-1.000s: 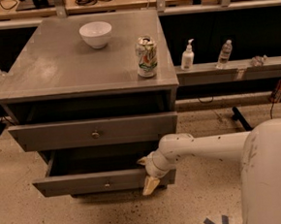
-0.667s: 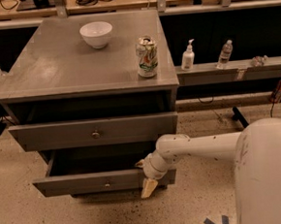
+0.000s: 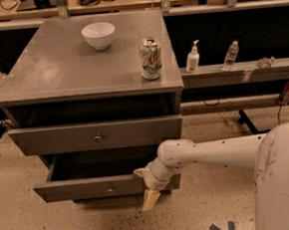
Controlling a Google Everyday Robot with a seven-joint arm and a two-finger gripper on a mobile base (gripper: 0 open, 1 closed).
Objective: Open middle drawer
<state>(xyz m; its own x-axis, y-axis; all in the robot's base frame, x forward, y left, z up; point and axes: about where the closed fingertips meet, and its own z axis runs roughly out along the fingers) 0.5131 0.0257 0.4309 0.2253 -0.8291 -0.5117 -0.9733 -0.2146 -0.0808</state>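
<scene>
The gripper [image 3: 146,187] sits against the pulled-out middle drawer [image 3: 80,189], whose knob [image 3: 109,189] lies just left of it. Directly above the gripper is the top drawer [image 3: 51,139]. Higher up stands a can [image 3: 150,58], with a bowl [image 3: 98,34] up-left.

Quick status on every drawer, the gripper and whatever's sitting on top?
middle drawer: pulled well out, interior showing.
top drawer: pulled partway out.
gripper: at the middle drawer's right front end.
soda can: upright on the cabinet top.
bowl: upright, farther back.
</scene>
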